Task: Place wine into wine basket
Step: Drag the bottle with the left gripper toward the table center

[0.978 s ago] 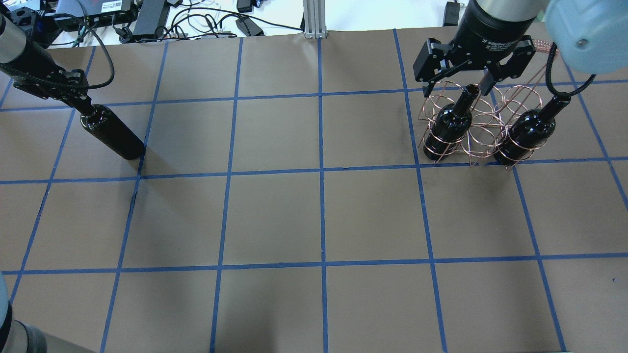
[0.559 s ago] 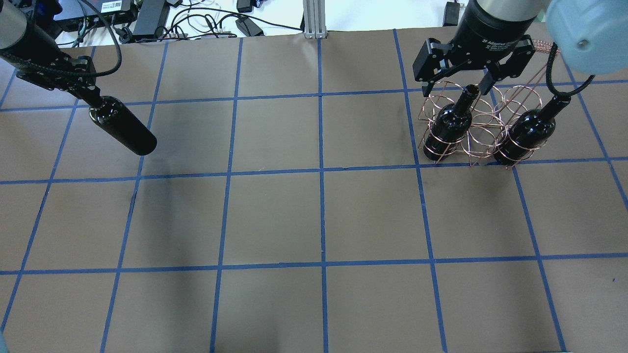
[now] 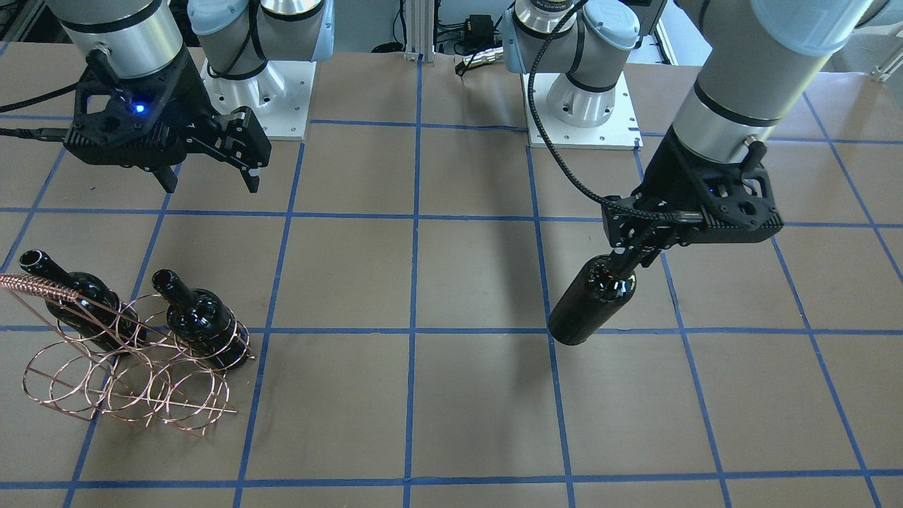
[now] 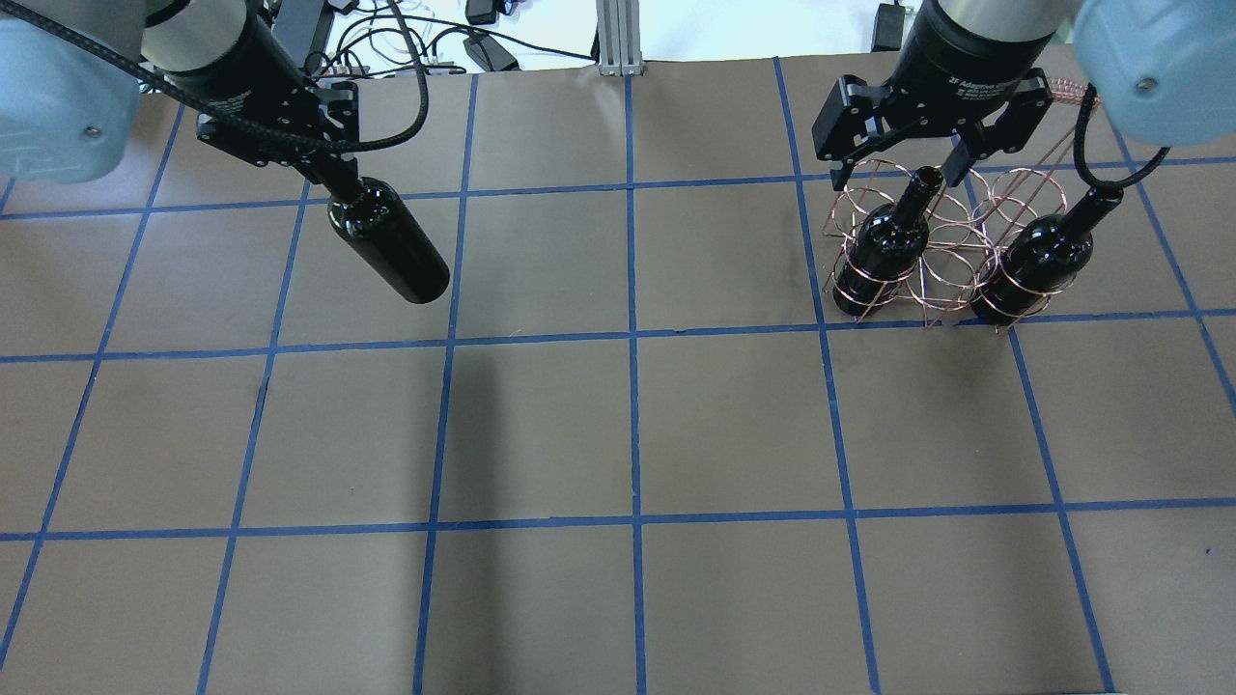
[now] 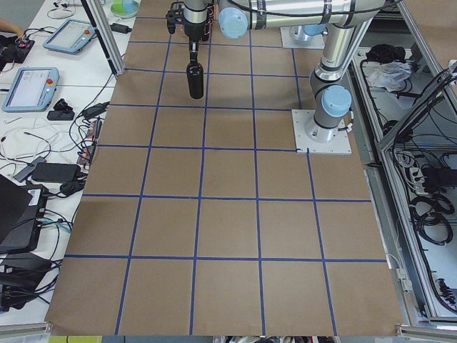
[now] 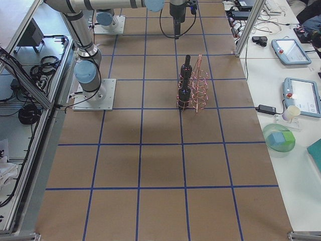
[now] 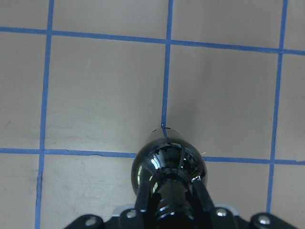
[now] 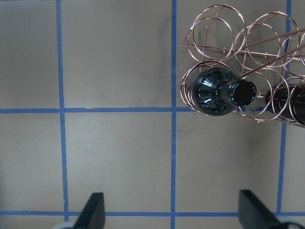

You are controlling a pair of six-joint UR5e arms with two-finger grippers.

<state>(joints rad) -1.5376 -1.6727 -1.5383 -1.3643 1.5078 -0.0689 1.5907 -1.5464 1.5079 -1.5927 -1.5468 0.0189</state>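
My left gripper (image 4: pixel 333 183) is shut on the neck of a glossy near-black wine bottle (image 4: pixel 391 241) and holds it upright above the table, left of centre. The bottle also shows in the front view (image 3: pixel 592 303) and in the left wrist view (image 7: pixel 169 162). The copper wire wine basket (image 4: pixel 951 241) stands at the far right with two alike bottles (image 4: pixel 884 246) (image 4: pixel 1038 256) in its rings. My right gripper (image 4: pixel 895 178) is open and empty, hovering high over bare table beside the basket (image 8: pixel 224 28).
The table is brown paper with a blue tape grid. Cables and electronics (image 4: pixel 386 39) and an aluminium post (image 4: pixel 618 39) line the far edge. The arm base plates (image 3: pixel 578 106) (image 3: pixel 261 92) sit on the robot's side. Tablets (image 6: pixel 291 50) lie on a side bench.
My left gripper has lifted the bottle off the table and carried it from the far left edge toward the right. The right arm, basket and its two bottles have not moved.
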